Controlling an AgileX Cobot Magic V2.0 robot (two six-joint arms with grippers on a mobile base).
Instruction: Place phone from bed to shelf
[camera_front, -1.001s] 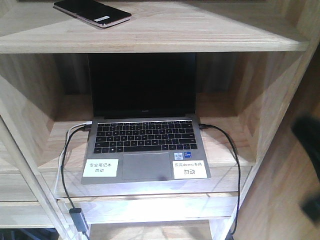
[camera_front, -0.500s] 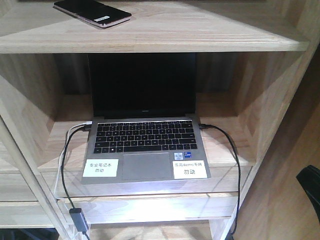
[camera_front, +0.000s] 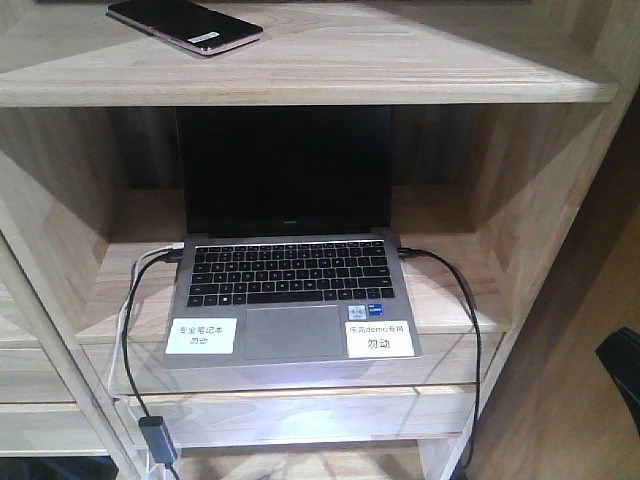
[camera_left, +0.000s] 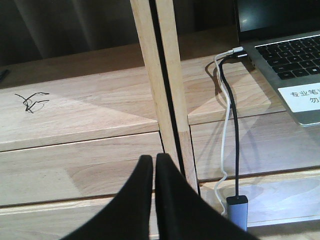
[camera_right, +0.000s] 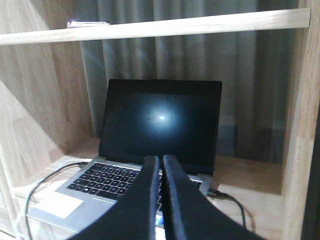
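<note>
Where shelf (camera_front: 400, 60) ends, glossy black phone (camera_front: 185, 25)

We see grey curtains (camera_right: 165, 55) hanging behind the open-backed wooden unit, an open laptop (camera_front: 290, 260) with cables (camera_left: 227, 130) plugged in, lit softly from above

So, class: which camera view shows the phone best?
The exterior front-facing view: the phone lies flat on the shelf's upper board, screen up. The right wrist view shows only its thin edge; the left wrist view misses it.
</note>
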